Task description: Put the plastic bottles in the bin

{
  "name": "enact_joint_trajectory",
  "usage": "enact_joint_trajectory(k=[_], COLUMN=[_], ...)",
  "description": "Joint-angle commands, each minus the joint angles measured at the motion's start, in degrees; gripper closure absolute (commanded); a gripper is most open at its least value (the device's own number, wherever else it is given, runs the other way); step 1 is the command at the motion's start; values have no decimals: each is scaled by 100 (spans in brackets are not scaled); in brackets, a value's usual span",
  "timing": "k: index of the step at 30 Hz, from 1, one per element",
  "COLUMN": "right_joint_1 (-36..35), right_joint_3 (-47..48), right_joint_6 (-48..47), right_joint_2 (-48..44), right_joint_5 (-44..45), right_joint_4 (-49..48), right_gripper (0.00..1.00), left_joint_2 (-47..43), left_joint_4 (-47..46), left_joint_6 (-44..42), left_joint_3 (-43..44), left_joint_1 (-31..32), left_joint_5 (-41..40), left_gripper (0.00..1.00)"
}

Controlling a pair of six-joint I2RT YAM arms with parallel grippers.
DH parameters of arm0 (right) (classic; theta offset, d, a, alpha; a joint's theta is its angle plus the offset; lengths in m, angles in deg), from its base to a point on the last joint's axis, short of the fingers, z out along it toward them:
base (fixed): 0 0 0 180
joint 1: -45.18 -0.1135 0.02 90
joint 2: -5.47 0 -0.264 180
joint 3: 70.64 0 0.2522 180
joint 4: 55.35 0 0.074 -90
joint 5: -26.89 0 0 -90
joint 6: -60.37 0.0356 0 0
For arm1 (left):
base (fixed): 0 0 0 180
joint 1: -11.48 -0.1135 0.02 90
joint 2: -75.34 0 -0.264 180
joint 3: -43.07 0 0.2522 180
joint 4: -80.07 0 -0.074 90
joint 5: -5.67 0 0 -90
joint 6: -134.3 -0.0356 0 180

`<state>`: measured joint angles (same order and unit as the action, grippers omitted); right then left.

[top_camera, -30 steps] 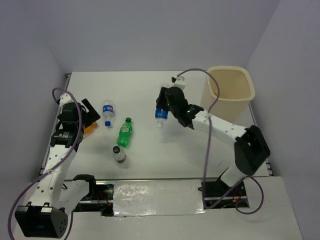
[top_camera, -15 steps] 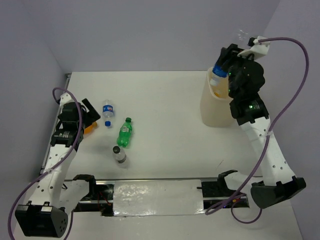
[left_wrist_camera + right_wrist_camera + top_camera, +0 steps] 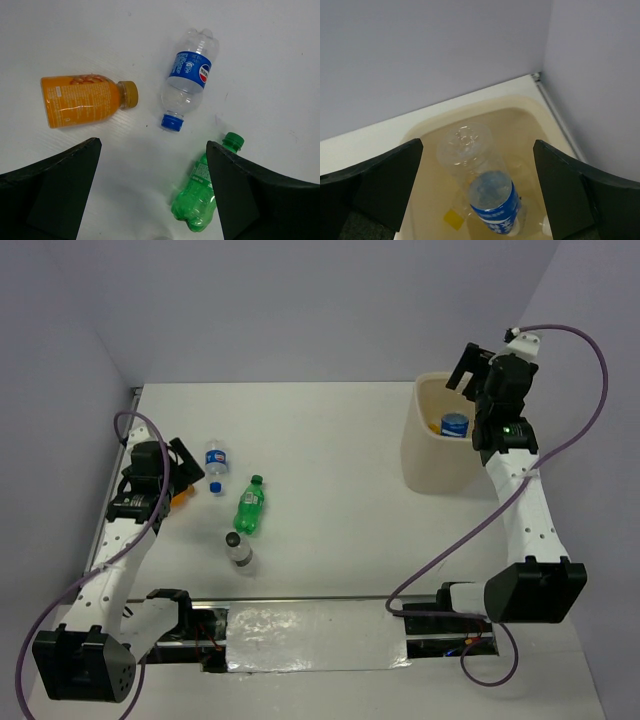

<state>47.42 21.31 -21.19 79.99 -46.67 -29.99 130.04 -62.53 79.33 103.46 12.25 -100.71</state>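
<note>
site: robot lab | evid: bare walls point(image 3: 300, 310), L arm point(image 3: 115, 550), R arm point(image 3: 527, 512)

From above, the left hand point(image 3: 183, 466) hides most of the orange bottle point(image 3: 178, 496). In the left wrist view a finger point(image 3: 245, 195) covers part of the green bottle point(image 3: 196, 194). The bin point(image 3: 480, 103) runs off the right wrist view's lower edge; a small yellow thing point(image 3: 452, 218) inside is too blurred to name.

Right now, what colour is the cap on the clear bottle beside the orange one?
The cap is blue; the left wrist view shows it best.
</note>
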Motion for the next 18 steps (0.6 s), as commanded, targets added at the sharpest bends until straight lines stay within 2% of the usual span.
enact_joint_trajectory(k=[1, 3, 4, 7, 8, 9, 11, 12, 13, 16, 18], right_joint_1=[-22, -144, -467, -1284, -1888, -2103, -2567, -2571, -2945, -3614, -4125], right_joint_3=[-146, -313, -305, -94, -42, 90, 91, 91, 47, 3, -23], right_joint_6=[-106, -386, -631, -1096, -1178, -1196, -855, -662, -625, -345, 181], right_joint_2=[-613, -895, -956, -1062, -1036, -1001, -922, -922, -887, -519, -27], right_joint_5=[-1305, -2166, -2276, -1551, -1261, -1067, -1134, -1135, -1152, -724, -730], right_joint_4=[-403, -483, -344, 88, 167, 342, 422, 423, 379, 457, 449], right_gripper=[0, 0, 0, 0, 0, 0, 0, 0, 0, 0, 0], left_joint_2=[-47, -38, -3, 129, 172, 208, 296, 296, 287, 243, 164], left_joint_4=[-245, -324, -351, -290, -264, -228, -149, -149, -175, -140, -26], left_joint_6=[136, 127, 136, 145, 154, 154, 189, 189, 215, 259, 346], left_joint_3=[224, 162, 162, 206, 241, 259, 268, 267, 224, 206, 206], left_joint_1=[-34, -25, -34, -34, -25, -34, -25, -25, -34, -34, -34], left_joint_5=[65, 196, 223, 276, 276, 293, 363, 364, 381, 399, 294], left_gripper=[1, 1, 1, 1, 1, 1, 1, 1, 1, 1, 1])
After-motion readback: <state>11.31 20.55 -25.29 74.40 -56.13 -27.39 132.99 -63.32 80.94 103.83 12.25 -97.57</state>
